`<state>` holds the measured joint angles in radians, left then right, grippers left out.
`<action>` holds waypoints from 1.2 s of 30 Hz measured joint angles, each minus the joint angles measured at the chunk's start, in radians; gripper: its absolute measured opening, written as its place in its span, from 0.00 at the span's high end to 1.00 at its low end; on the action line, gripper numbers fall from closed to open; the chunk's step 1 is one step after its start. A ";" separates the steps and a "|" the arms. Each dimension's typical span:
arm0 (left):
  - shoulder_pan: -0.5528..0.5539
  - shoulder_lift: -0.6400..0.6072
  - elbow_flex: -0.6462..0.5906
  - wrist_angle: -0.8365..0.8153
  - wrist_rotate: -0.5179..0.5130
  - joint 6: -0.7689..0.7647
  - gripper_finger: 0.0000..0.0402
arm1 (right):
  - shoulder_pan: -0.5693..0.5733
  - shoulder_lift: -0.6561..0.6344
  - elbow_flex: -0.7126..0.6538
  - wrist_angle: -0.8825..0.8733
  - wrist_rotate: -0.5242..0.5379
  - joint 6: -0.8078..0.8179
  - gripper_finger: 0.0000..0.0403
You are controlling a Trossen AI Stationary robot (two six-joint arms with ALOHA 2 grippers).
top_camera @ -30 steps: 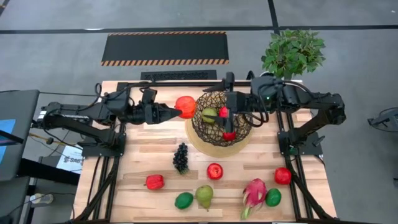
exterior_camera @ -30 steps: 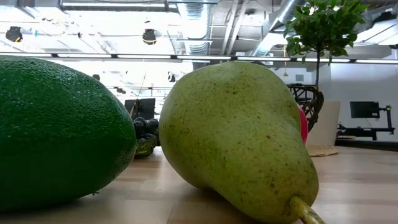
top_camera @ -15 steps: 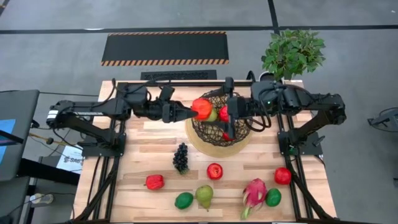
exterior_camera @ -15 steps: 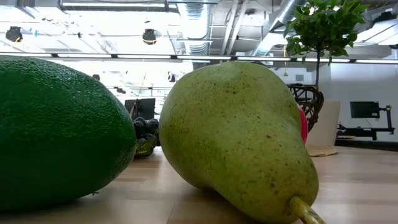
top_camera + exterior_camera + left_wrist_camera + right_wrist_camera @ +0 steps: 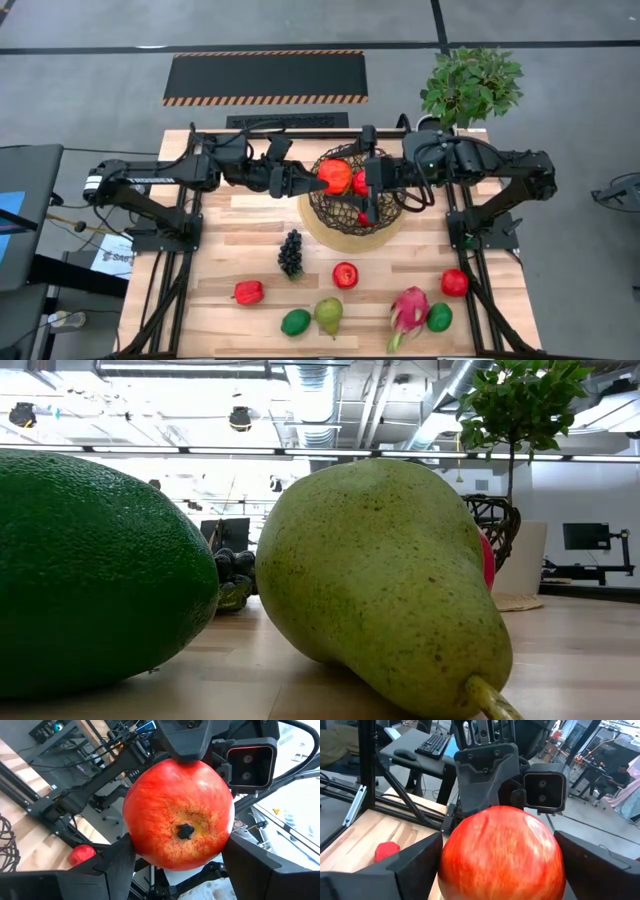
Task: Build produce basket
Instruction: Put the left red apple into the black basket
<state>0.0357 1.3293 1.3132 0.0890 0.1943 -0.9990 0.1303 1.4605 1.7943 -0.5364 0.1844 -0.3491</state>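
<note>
My left gripper (image 5: 318,180) is shut on a red apple (image 5: 335,177) and holds it over the basket (image 5: 345,228), a dark wire bowl on a tan disc. My right gripper (image 5: 354,183) is open and faces the left one across the basket. Its fingers (image 5: 415,865) stand on either side of the same apple (image 5: 502,855); whether they touch it I cannot tell. Something red (image 5: 368,217) lies inside the basket. More produce lies on the table nearer the front. My left gripper pinches the red apple between its two fingers, on opposite sides (image 5: 131,845), with the blossom end (image 5: 186,831) turned toward the wrist. The fingers come level from the table's left. The apple is lifted clear, above the basket's inside.
On the table's near half lie a grape bunch (image 5: 290,253), red apples (image 5: 345,274) (image 5: 455,282), a red fruit (image 5: 248,292), a green fruit (image 5: 295,322), a pear (image 5: 329,315), a dragon fruit (image 5: 408,310) and a lime (image 5: 438,317). A potted plant (image 5: 470,85) stands at the far right.
My left gripper has carried the apple toward the table's right, from beside the basket's left rim to above the basket, in between the right gripper's fingers. The apple has stayed in the hold.
</note>
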 joint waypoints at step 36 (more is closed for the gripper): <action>0.167 -0.085 0.002 -0.394 0.043 0.206 0.16 | -0.228 -0.041 -0.002 -0.377 0.134 0.214 0.21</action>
<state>0.2031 1.2442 1.3151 -0.3048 0.2376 -0.7934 -0.0977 1.4191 1.7925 -0.9135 0.3186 -0.1350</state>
